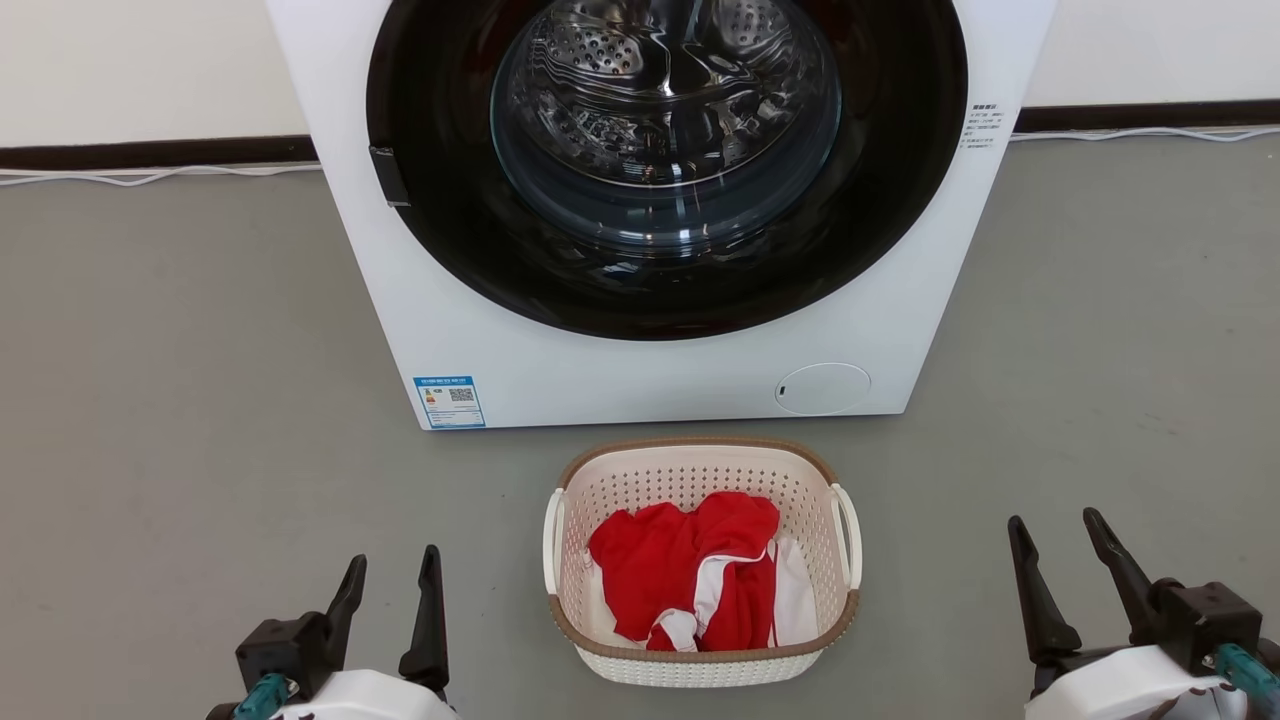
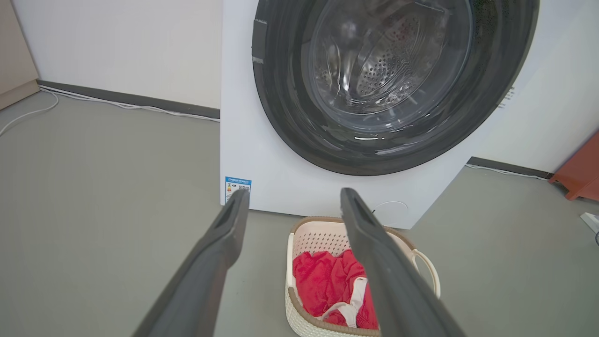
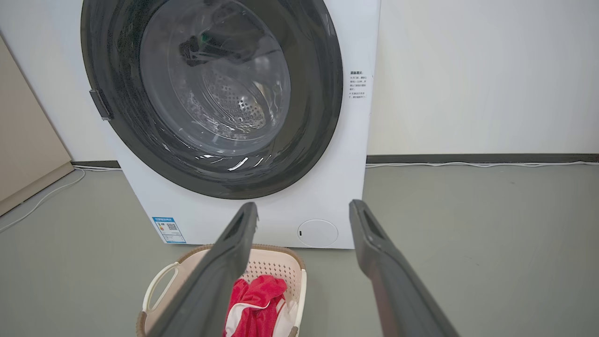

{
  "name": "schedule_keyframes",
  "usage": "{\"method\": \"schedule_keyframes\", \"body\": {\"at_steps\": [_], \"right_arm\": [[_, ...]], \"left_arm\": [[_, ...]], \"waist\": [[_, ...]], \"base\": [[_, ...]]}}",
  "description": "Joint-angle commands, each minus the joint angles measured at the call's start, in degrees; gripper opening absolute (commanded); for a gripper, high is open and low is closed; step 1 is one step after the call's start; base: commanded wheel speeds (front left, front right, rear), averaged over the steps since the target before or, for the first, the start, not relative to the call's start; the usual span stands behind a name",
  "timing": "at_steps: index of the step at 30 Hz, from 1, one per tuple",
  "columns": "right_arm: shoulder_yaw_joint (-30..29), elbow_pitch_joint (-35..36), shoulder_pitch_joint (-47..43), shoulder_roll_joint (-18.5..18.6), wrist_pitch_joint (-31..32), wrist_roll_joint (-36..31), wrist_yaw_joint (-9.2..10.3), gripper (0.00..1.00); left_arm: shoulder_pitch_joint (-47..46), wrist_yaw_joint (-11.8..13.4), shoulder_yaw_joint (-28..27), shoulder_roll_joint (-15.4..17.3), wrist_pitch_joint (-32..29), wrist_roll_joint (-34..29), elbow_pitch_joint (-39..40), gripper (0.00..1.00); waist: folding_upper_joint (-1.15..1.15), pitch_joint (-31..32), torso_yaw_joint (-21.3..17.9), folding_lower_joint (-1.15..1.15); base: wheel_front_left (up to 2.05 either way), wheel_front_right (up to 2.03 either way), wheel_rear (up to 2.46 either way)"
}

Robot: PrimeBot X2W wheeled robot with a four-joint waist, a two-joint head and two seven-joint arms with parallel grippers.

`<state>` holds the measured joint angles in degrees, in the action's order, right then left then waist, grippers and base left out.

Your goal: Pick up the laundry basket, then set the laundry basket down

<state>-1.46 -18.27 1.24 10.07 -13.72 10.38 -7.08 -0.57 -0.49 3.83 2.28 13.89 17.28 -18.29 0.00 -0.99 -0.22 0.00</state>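
The small cream-white perforated plastic laundry basket (image 1: 690,483), rimmed in brown woven-look trim, is set on the grey floor (image 1: 180,400), just in front of the white front-loading washing machine (image 1: 600,370). A crumpled red and white garment (image 1: 690,570) is held inside it. The left gripper (image 1: 395,557) and the right gripper (image 1: 1053,520) are seen apart from the basket, one on either side. Each has its dark fingers spread, with nothing held between them.
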Motion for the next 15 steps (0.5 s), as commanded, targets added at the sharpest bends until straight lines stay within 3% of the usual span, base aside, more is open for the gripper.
{"method": "schedule_keyframes", "body": {"at_steps": [1, 15], "right_arm": [[1.1, 1.0, 1.6, 1.2, -1.1, -2.0, -0.40, 1.00], [0.7, 0.5, 1.7, 0.9, -1.3, -2.8, -0.41, 1.00]], "left_arm": [[-2.8, 0.5, -1.4, 0.6, 0.9, -1.7, 1.3, 1.00], [-3.1, 0.5, -1.3, 0.6, 1.1, -2.1, 0.6, 1.00]], "waist": [[0.00, 0.0, 0.0, 0.00], [0.00, -0.4, -0.1, 0.00]], "base": [[0.00, 0.00, 0.00], [0.00, 0.00, 0.00]]}}
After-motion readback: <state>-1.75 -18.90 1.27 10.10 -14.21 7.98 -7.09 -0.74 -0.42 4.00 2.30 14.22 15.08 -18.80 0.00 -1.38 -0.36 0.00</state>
